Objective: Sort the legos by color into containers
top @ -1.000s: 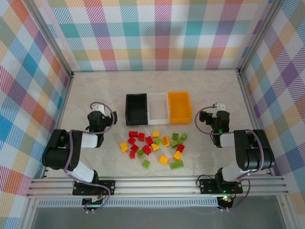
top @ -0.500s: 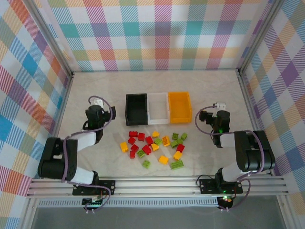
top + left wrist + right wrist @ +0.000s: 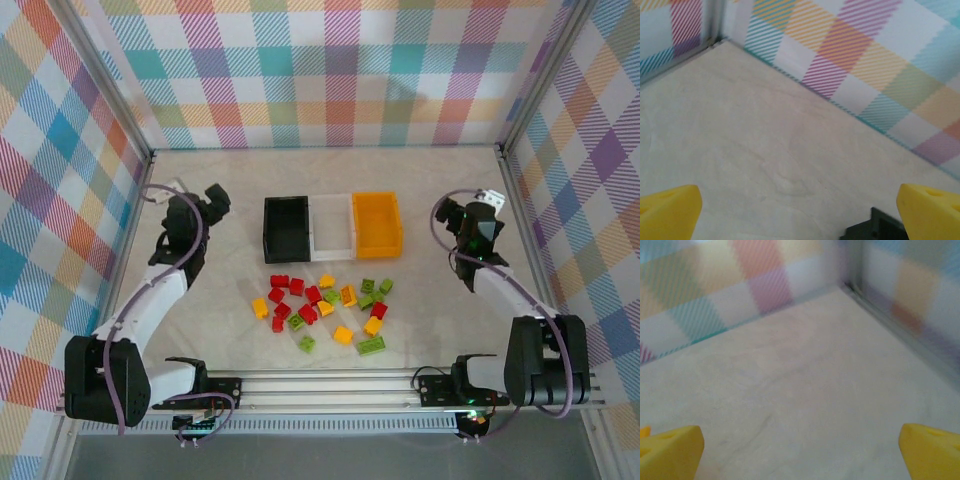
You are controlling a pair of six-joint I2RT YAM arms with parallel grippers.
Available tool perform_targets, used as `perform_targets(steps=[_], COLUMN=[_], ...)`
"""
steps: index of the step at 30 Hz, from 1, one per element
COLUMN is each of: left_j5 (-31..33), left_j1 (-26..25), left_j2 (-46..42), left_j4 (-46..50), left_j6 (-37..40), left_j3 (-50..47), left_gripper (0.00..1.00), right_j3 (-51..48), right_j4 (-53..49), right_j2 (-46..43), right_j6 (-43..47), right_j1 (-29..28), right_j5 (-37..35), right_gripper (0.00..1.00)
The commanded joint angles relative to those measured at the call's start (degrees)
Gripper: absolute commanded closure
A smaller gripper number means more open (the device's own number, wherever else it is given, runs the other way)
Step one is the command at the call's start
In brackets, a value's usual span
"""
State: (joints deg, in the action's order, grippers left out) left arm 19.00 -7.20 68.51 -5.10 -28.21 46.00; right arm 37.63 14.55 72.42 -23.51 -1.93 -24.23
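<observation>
No legible text, labels, brands or numbers anywhere. Checked black bin [image 3: 268, 230], white bin [image 3: 331, 249], orange-yellow bin [image 3: 378, 251], lego bricks [image 3: 313, 294], plaid walls [image 3: 330, 70]: nothing readable at this resolution.

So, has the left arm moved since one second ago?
Yes. The left arm has stretched away from its base: its tip, before level with the black bin's near half, is now level with its far edge.

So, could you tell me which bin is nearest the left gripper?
The black bin, leftmost; the white bin and orange bin sit farther right.
</observation>
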Motion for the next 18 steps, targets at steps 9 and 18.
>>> perform_targets(steps=[9, 18], left_j5=[-14.88, -23.34], left_j1=[0.22, -3.21], left_j2=[-9.84, -14.8], left_j4=[18.52, 18.94], left_j6=[-13.44, -15.12], left_j3=[3.34, -6.16], left_gripper=[0.0, 0.0], right_j3=[10.74, 1.18], right_j4=[-39.52, -33.05], right_j2=[0.93, 1.93], right_j6=[-15.11, -32.61], right_j1=[-5.0, -26.17], right_j5=[20.98, 20.36], right_gripper=[0.05, 0.19])
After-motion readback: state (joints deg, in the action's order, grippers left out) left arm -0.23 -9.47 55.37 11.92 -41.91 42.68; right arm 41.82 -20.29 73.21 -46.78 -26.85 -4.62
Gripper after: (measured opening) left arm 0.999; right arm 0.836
